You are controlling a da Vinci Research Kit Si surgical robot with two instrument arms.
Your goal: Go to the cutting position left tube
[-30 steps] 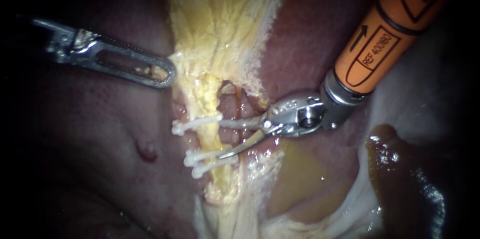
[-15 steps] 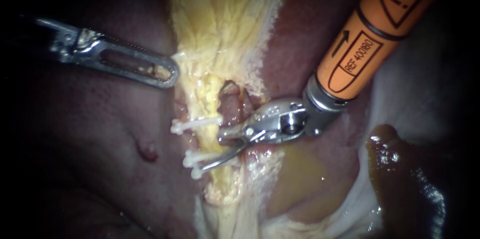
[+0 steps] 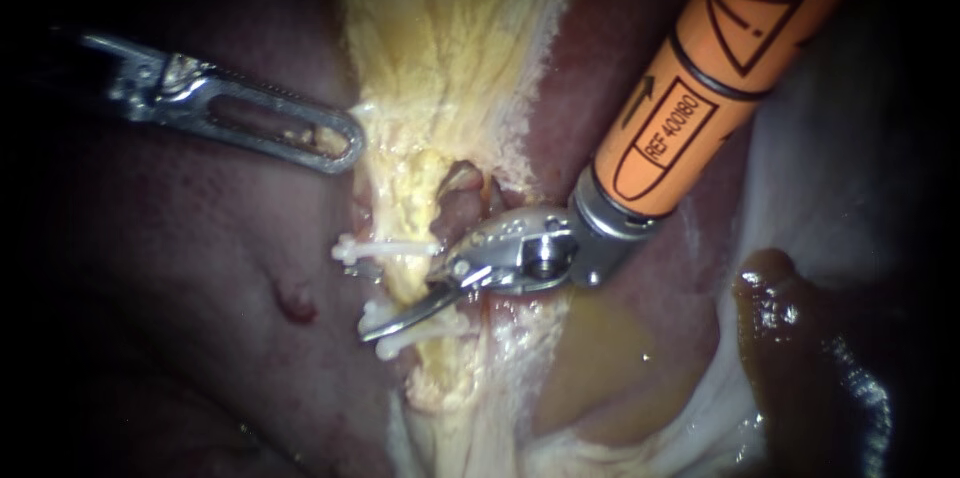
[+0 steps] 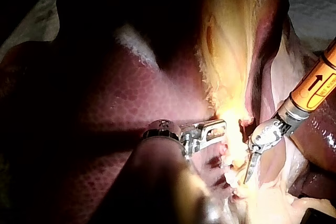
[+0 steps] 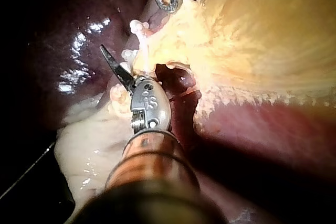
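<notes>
Close to the endoscope's lens, the right instrument (image 3: 412, 300) comes in on its orange shaft from the upper right. Its two slim blades are spread, with a gap between them and nothing gripped. The lower blade lies across the lower pair of clips (image 3: 392, 346). Little of the upper blade shows, and it passes behind the left tube, its tip showing just left of the tube, below the upper clip.

Just beyond the lower blade stands the left tube (image 3: 402, 283), sheathed in yellow. It runs from a single upper clip (image 3: 385, 250) down to the lower pair and appears to sit in the blades' gap.

Farther off, the left instrument (image 3: 340, 143) has its windowed jaws pressed together on the edge of the yellow tissue (image 3: 440, 58), drawing it aside. The dark red liver (image 3: 230, 268) lies behind everything.

The main hazard is probably the lower blade. Resting on the paired clips, it could dislodge one of them or close on plastic rather than tube. The upper tip could nick whatever lies behind and beside the tube, and in the right wrist view too only one blade can be followed. If the left instrument's hold on the yellow tissue slipped, the tube would likely shift between the blades, putting the cut too close to a clip.
</notes>
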